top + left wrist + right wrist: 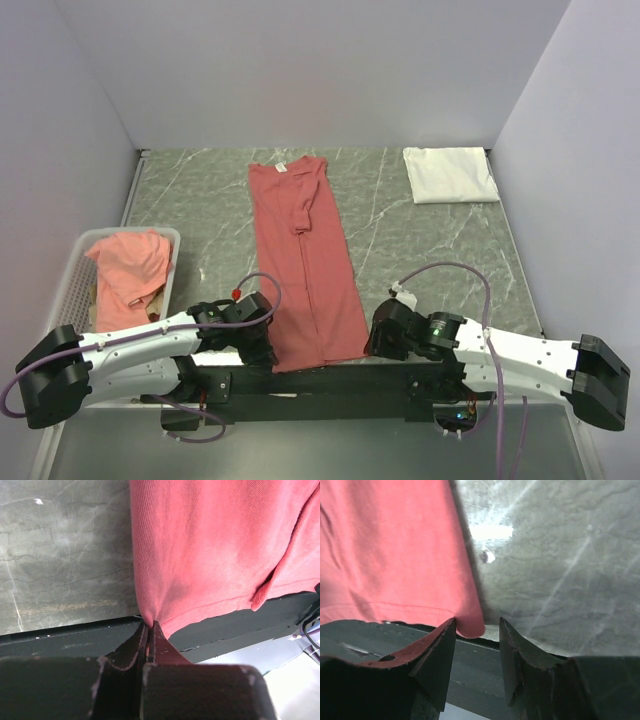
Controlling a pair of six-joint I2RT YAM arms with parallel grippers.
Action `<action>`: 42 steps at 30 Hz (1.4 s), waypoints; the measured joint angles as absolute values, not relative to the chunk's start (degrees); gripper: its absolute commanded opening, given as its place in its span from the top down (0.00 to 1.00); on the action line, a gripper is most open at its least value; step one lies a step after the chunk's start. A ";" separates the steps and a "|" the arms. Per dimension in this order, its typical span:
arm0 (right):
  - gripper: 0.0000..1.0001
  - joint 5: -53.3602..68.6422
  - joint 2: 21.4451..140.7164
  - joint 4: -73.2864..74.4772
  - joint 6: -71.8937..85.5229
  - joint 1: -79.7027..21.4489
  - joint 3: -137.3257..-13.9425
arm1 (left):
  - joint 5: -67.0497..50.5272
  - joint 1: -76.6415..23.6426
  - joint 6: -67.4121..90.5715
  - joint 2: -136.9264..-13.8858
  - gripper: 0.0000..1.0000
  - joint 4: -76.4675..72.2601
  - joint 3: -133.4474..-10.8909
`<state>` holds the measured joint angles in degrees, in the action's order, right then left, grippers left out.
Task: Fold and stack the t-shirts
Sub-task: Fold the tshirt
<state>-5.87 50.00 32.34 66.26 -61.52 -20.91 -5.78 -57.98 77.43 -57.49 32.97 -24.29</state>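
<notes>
A coral-red t-shirt [305, 265] lies lengthwise down the middle of the table, folded into a long narrow strip, neck at the far end and hem over the near edge. My left gripper [268, 352] is shut on the hem's left corner [150, 620]. At the hem's right corner [470, 625] my right gripper [477, 625] stands open, the cloth lying just between its fingertips [447, 630] without being pinched. A folded white t-shirt [450, 174] rests at the far right. More coral t-shirts [130, 265] are heaped in the basket.
The white mesh basket [75, 275] stands at the left edge of the table. Grey walls close in the table on three sides. A black rail [330, 378] runs along the near edge between the arm bases.
</notes>
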 measured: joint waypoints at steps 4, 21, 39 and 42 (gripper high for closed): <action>0.53 -4.93 49.54 30.30 66.87 -60.73 -20.08 | -5.78 -58.06 77.43 -57.65 0.99 32.64 -24.23; 1.00 -5.45 55.90 32.75 59.94 -57.36 -34.44 | -5.45 -52.62 73.97 -59.31 0.99 34.94 -30.89; 1.00 -2.70 99.31 24.56 43.81 -37.69 -70.08 | -5.78 -24.99 61.06 -85.67 0.99 24.99 -51.05; 1.00 -2.02 102.78 24.45 43.20 -35.38 -73.03 | -5.74 -22.79 61.10 -88.62 0.99 23.31 -52.49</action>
<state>-2.02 102.78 24.45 43.20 -35.38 -73.03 -5.74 -22.79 61.10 -88.62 23.31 -52.49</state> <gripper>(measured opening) 0.040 0.018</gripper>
